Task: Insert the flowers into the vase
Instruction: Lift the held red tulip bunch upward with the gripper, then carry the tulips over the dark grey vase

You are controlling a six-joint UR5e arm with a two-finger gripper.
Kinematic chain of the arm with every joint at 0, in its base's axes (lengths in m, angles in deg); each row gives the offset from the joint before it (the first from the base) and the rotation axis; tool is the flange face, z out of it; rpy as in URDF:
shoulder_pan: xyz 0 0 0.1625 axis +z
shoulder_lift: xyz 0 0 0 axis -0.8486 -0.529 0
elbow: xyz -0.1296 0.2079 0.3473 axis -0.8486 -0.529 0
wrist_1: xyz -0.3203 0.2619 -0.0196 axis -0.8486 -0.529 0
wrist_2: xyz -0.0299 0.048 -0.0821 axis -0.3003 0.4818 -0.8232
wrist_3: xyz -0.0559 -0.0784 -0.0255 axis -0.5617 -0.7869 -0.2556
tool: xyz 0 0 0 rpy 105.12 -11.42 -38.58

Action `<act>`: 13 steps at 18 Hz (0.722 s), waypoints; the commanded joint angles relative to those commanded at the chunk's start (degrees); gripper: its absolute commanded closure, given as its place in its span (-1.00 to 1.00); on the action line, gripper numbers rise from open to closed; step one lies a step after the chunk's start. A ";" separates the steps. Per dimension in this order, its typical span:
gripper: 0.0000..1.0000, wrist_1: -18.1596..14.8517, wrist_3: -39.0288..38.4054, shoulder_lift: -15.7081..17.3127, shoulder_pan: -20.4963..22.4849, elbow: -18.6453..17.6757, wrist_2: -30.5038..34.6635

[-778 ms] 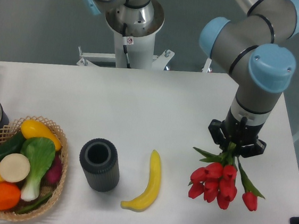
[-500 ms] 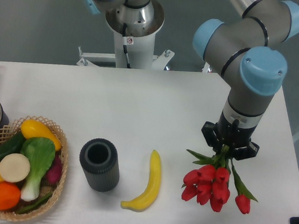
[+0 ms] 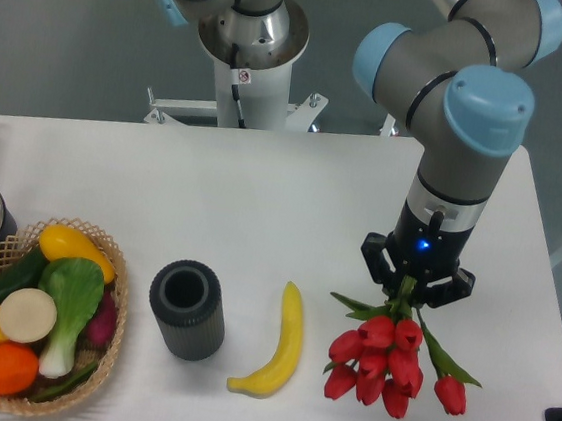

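- We take the vase (image 3: 187, 310) as landmark, standing on the surface (image 3: 292, 202).
- Just left of it we see a basket (image 3: 113, 324) of vegetables.
- To its right lies a banana (image 3: 281, 343).
- Further right hang the flowers (image 3: 389, 360), beneath the gripper (image 3: 414, 285).

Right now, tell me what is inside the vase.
The vase shows only a dark hollow at its mouth; nothing visible inside, though its bottom is shadowed. The flowers hang from the gripper, apart from it.
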 joint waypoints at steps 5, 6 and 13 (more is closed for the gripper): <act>1.00 10.54 -5.98 1.14 0.09 -4.04 -12.56; 1.00 11.43 -7.03 1.14 0.00 -4.22 -15.11; 1.00 11.97 -8.19 4.74 -0.44 -6.15 -29.19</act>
